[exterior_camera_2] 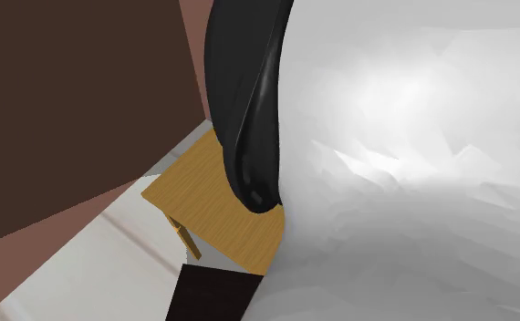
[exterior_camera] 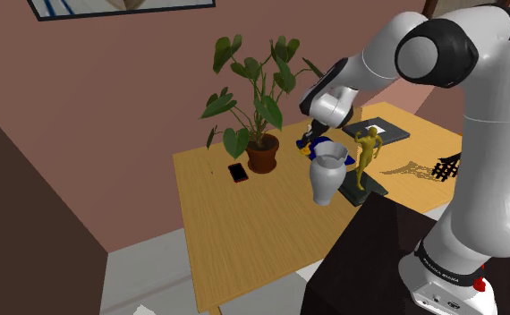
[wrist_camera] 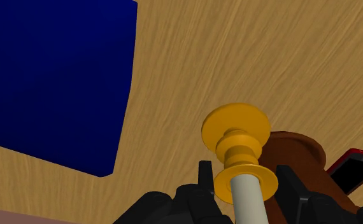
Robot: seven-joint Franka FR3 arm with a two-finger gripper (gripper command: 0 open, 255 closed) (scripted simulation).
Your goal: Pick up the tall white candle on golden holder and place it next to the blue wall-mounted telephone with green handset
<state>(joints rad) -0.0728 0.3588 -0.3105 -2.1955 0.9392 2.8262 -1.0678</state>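
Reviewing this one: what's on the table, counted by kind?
Potted plant: 1
Red phone: 1
Vase: 1
Gold figurine: 1
Candle: 1
Blue telephone: 1
Dark flat slab: 1
Unclear black thing: 1
Total: 8

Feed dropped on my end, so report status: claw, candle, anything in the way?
Claw shut on candle. Base faces table, blue telephone just beside. Brown pot beside claw, not between them.

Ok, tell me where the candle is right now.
In the wrist view the white candle on its golden holder is at the gripper, over the wooden table, between the blue telephone and the brown plant pot.
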